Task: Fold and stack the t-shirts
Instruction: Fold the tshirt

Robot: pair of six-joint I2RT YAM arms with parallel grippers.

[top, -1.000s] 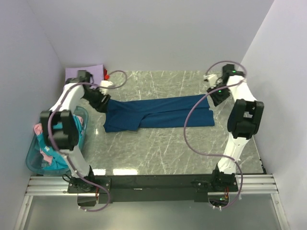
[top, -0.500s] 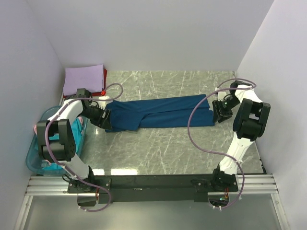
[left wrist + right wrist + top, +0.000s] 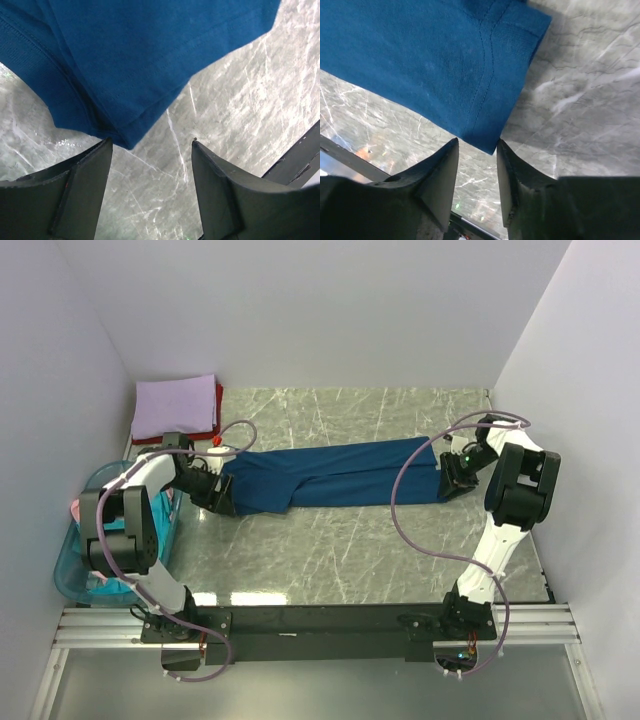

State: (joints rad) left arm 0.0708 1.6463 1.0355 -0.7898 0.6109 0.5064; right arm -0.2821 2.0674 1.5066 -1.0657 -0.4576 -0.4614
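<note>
Dark blue t-shirt lies folded into a long strip across the middle of the marble table, running left to right. I have my left gripper at its left end, jaws wide, with a corner of the cloth just ahead of the fingertips and not pinched. My right gripper sits at the right end, jaws narrower but apart, the shirt's corner reaching the gap, loose. A folded lavender t-shirt rests on a red t-shirt in the far left corner.

No readable text, label or number appears anywhere.
</note>
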